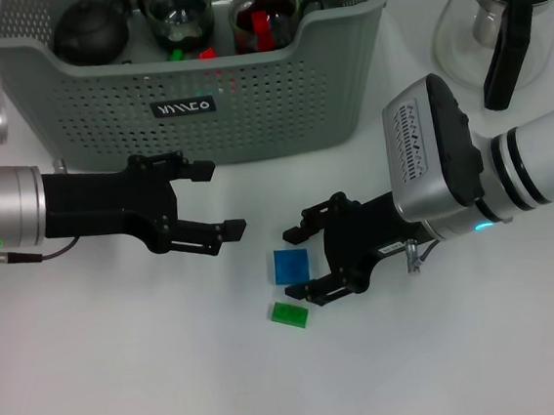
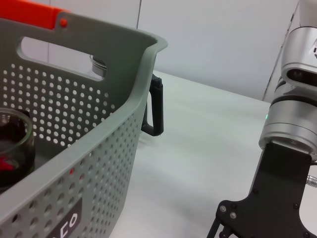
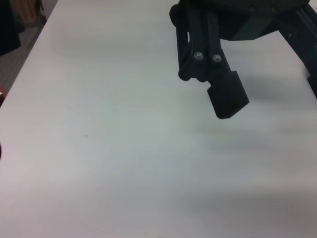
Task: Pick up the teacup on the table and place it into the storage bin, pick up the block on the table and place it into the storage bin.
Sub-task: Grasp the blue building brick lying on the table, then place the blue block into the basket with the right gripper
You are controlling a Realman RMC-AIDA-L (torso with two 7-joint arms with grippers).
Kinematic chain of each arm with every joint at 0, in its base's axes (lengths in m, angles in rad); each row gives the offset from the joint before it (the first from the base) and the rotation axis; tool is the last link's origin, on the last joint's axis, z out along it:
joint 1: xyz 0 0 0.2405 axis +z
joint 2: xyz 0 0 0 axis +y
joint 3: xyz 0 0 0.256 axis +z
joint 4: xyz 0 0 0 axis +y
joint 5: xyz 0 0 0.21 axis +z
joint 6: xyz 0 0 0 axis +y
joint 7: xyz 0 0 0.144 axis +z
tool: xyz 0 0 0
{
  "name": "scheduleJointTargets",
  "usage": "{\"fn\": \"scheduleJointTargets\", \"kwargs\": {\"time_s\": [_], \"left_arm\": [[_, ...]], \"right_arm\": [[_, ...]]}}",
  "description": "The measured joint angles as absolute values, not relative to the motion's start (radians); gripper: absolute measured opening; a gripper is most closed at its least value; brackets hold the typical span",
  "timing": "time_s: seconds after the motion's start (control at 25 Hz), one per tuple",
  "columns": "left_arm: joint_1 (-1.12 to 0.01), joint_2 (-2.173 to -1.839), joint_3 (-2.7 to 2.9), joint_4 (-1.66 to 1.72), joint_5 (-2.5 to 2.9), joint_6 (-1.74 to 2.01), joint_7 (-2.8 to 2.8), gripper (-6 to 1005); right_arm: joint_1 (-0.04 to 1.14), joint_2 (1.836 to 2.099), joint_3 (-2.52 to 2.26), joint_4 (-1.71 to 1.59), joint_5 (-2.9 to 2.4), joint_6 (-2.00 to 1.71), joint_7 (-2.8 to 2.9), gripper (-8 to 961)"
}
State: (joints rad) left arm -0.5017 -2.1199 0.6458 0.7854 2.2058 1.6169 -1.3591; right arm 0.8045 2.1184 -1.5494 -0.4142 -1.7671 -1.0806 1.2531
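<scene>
Lying on the white table [image 1: 127, 379] in the head view, a blue block [image 1: 290, 265] sits just beside the right gripper [image 1: 299, 262], between its spread black fingers, with no clear contact visible. A green block [image 1: 289, 314] lies just below the blue one, beside the lower finger. The left gripper [image 1: 219, 198] hovers in front of the storage bin [image 1: 247, 102], its jaws wide apart and holding nothing. Inside the bin are a dark teapot [image 1: 91, 31] and two glass teacups [image 1: 180, 13] holding small coloured pieces.
</scene>
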Motion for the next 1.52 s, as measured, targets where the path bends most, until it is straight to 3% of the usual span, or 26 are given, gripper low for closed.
{"fn": "scheduleJointTargets", "kwargs": {"time_s": [0.24,0.48,0.92,1.52], "left_arm": [[-0.502,-2.120,0.646,0.785,2.206,1.616,-1.359,949],[-0.502,-2.120,0.646,0.784,2.206,1.615,-1.359,949],[-0.502,-2.119,0.646,0.785,2.206,1.615,-1.368,949],[-0.451,-2.074,0.622,0.793,2.209,1.688,-1.397,948]], "right_arm": [[0.807,2.119,-1.549,-0.414,-1.767,-1.060,1.255,696],[0.809,2.120,-1.550,-0.413,-1.767,-1.051,1.256,467],[0.808,2.115,-1.551,-0.415,-1.747,-1.049,1.256,419],[0.751,2.086,-1.536,-0.564,-1.750,-1.158,1.421,418]]}}
